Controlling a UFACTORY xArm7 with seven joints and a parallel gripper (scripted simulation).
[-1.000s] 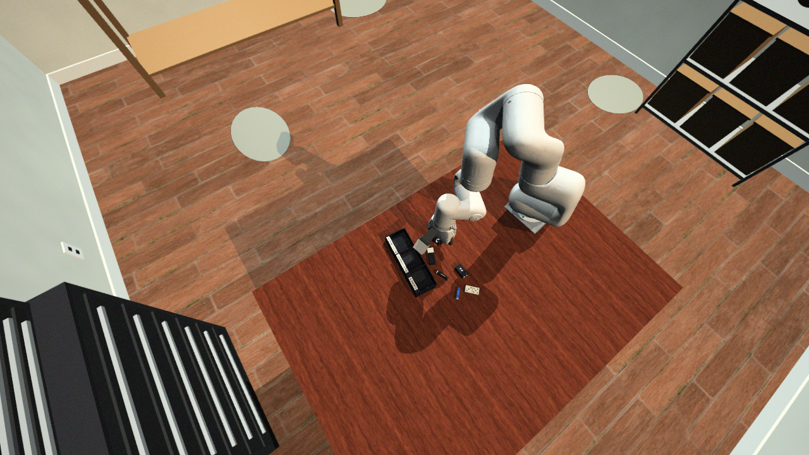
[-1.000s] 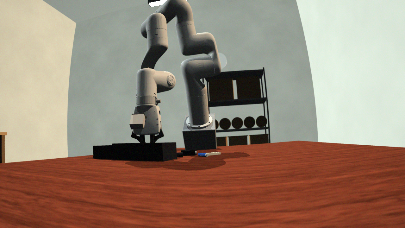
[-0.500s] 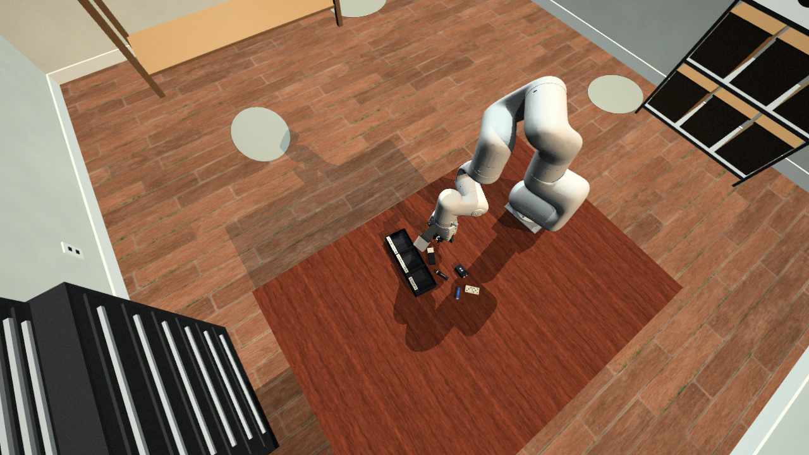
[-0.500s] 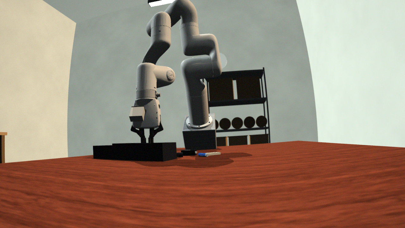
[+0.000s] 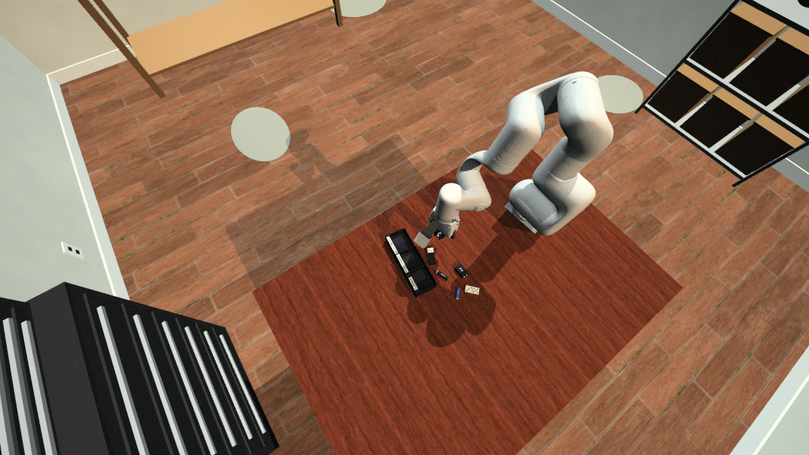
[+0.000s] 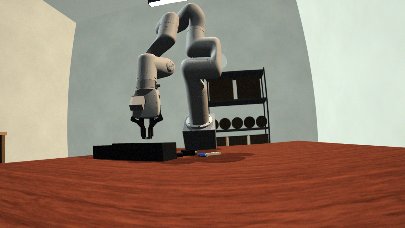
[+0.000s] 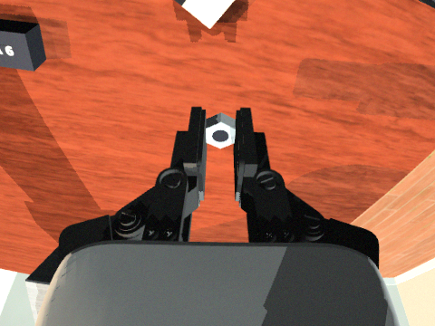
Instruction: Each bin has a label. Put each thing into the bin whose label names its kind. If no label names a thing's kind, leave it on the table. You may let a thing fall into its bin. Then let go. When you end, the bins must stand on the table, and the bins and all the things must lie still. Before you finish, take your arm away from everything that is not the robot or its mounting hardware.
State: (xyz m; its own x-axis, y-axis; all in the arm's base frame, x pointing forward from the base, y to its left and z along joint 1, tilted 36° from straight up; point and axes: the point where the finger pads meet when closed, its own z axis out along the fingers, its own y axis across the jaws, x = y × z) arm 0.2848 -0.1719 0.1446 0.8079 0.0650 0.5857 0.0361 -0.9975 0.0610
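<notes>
My gripper [image 7: 220,128] [image 6: 146,136] is shut on a small silver hex nut [image 7: 220,136] and holds it in the air, above the table and just beside the bins. In the top view the gripper [image 5: 438,234] hangs by the far end of the row of three black labelled bins [image 5: 424,289] [image 6: 135,151]. A black block with a white end [image 5: 431,255] lies on the table right below and ahead of the fingers. The labels are too small to read.
On the table beside the bins lie a small dark cylinder [image 5: 442,275], a black box [image 5: 461,270] [image 7: 18,45], a blue battery [image 5: 457,292] [image 6: 208,154] and a white spotted tile [image 5: 472,289]. The arm's base [image 5: 545,206] stands behind them.
</notes>
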